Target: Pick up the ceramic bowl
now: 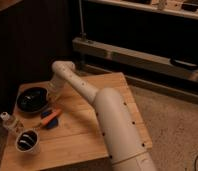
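The ceramic bowl (32,98) is dark and round and sits at the left side of the wooden table (92,125). My white arm reaches from the lower right across the table. My gripper (53,90) hangs down at the bowl's right rim, close to it or touching it; I cannot tell which.
A clear water bottle (12,122) stands at the table's left edge. A white cup (28,141) stands near the front left corner. An orange tool (51,117) and a blue item (54,121) lie just in front of the bowl. A metal rail (142,57) runs behind the table.
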You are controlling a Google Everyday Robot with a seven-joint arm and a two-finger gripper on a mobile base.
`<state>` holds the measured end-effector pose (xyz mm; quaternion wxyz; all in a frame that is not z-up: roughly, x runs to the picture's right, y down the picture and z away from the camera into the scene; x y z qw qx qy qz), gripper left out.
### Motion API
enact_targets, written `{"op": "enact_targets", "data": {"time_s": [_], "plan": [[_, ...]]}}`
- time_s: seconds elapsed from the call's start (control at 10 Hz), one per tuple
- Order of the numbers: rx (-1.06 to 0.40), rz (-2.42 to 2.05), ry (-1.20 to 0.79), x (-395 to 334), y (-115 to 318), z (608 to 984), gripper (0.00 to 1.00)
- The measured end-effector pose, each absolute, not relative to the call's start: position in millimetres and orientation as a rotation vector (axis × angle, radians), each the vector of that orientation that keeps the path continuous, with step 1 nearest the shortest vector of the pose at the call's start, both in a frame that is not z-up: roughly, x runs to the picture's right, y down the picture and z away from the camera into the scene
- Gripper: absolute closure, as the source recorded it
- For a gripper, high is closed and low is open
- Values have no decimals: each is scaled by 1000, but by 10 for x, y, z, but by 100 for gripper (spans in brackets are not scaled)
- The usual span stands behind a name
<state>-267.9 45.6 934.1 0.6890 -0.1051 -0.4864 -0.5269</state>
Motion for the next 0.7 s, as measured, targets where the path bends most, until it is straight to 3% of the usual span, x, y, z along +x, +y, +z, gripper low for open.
{"op": "enact_targets", "data": {"time_s": [0.4, 0.7], "plan": [[-110, -1006, -1144, -1559, -29, 9299, 100], [21, -1009, -1245, -931, -310, 8951, 100]]}}
